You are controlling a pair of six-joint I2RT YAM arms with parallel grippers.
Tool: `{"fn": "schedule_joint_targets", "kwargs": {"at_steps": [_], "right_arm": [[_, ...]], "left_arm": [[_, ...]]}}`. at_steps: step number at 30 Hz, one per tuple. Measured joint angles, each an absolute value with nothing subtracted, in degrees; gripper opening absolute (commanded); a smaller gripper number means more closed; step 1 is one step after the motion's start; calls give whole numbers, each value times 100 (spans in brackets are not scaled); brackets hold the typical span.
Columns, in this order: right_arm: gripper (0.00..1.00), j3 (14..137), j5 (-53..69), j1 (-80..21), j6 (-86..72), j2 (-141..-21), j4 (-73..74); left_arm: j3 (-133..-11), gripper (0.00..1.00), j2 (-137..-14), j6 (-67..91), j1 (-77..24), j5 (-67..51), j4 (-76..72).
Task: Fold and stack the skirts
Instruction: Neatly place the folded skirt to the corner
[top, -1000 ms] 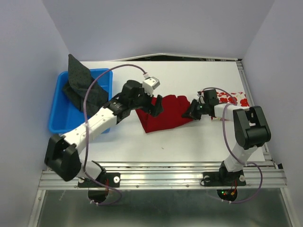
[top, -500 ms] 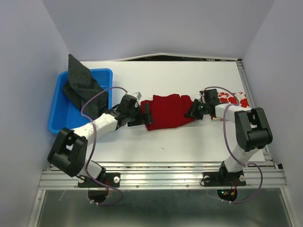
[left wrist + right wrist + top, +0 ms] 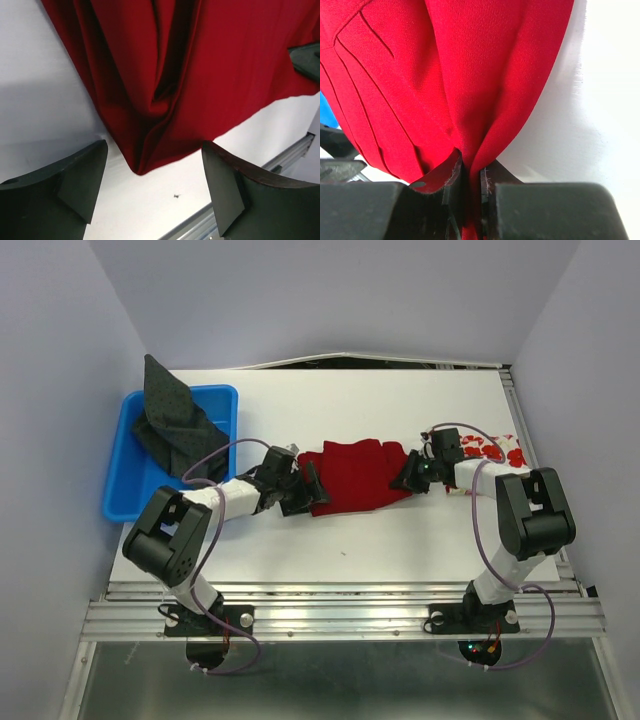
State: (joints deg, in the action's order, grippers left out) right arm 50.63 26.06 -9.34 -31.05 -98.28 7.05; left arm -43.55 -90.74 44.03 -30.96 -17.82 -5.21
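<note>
while the top view showed only that the left gripper (image 3: 306, 488) lay low on the table (image 3: 380, 540) at the red skirt's (image 3: 360, 475) left end, its wrist camera made the rest plain: the jaws stood wide, a finger (image 3: 75, 185) on either side of a folded corner of the cloth, which was not clamped. from above the right gripper (image 3: 408, 476) looked merely pressed to the skirt's other end, but its own camera showed both fingers (image 3: 447, 197) pinched tight on a gathered fold. only the top view took in the white flowered skirt (image 3: 497, 450) just behind the right gripper, and the dark grey skirt (image 3: 168, 418) draped in the blue bin (image 3: 118, 475) well behind the left one. a second earlier the left gripper had been raised over the cloth, whose near corner trailed toward the arm bases; now the skirt lay much as before between the two grippers. the right gripper had not moved.
</note>
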Motion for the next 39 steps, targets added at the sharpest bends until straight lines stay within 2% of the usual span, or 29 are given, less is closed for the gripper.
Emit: {"fn": "schedule_joint_targets", "kwargs": {"at_steps": [2, 4, 5, 9, 19, 26, 39], "right_arm": [[1, 5065, 2598, -934, -3085, -9828, 707], [1, 5076, 2591, -934, -3061, -9835, 722], [1, 5098, 2587, -934, -3030, -9841, 746], [1, 5273, 2519, -934, -2895, -9911, 908], [1, 5861, 1903, -934, -2123, -9878, 1372], [1, 5977, 1374, -825, -1306, -9155, 1638], [1, 6311, 956, 108, -550, -8691, 1774]], "left_arm": [[-4471, 71, -9198, 4460, -3100, -1765, -561], [-4584, 54, -9378, 4501, -3100, -1756, -576], [-4639, 32, -9474, 4539, -3100, -1761, -576], [-4818, 0, -9682, 4569, -3103, -1686, -443], [-5944, 0, -9887, 4132, -3610, -1024, -60], [-6726, 0, -10040, 3806, -4169, -589, -132], [-8361, 0, -11074, 3271, -4460, -290, -755]]}}
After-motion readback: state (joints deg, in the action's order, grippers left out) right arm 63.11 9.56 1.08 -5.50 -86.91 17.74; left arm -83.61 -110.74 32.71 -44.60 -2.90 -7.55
